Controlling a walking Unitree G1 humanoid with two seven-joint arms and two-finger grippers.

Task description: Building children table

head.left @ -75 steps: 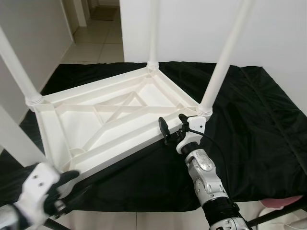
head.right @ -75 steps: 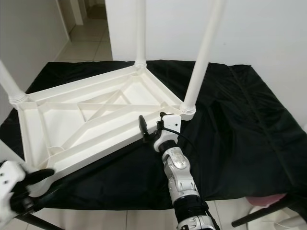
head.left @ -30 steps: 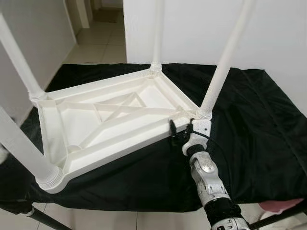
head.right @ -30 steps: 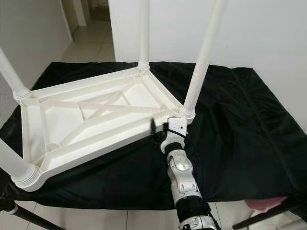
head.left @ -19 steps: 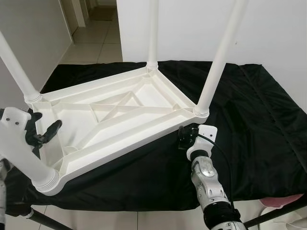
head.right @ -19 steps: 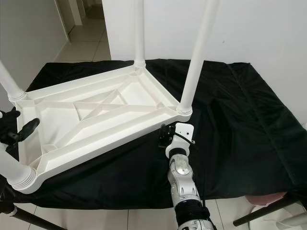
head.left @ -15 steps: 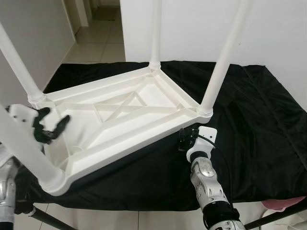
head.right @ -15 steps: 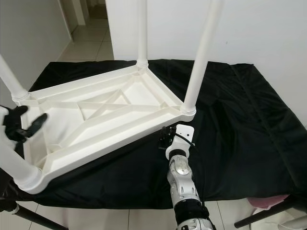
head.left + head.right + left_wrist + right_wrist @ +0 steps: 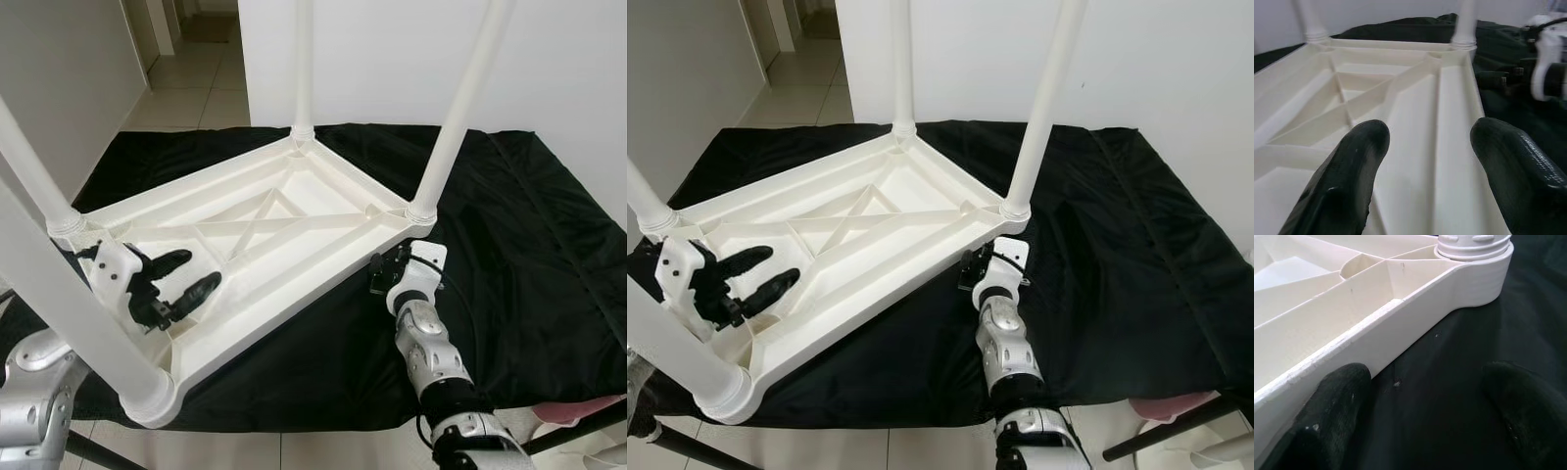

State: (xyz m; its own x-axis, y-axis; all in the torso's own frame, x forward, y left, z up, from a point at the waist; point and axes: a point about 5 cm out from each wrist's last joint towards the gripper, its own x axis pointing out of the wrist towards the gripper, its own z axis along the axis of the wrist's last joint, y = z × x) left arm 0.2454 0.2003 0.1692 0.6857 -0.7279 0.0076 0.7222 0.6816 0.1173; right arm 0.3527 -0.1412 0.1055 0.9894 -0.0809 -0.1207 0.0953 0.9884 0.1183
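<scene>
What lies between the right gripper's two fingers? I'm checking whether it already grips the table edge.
Only bare black cloth, in the right wrist view. The right gripper is open; one finger sits beside the upturned white table's rim, nothing clamped.

We are holding our right claw (image 9: pixel 1420 416) spread wide over the black cloth (image 9: pixel 1459 357), one finger (image 9: pixel 1327 421) just beside the white children table (image 9: pixel 1376 318) rim near its leg socket (image 9: pixel 1474 245).
</scene>
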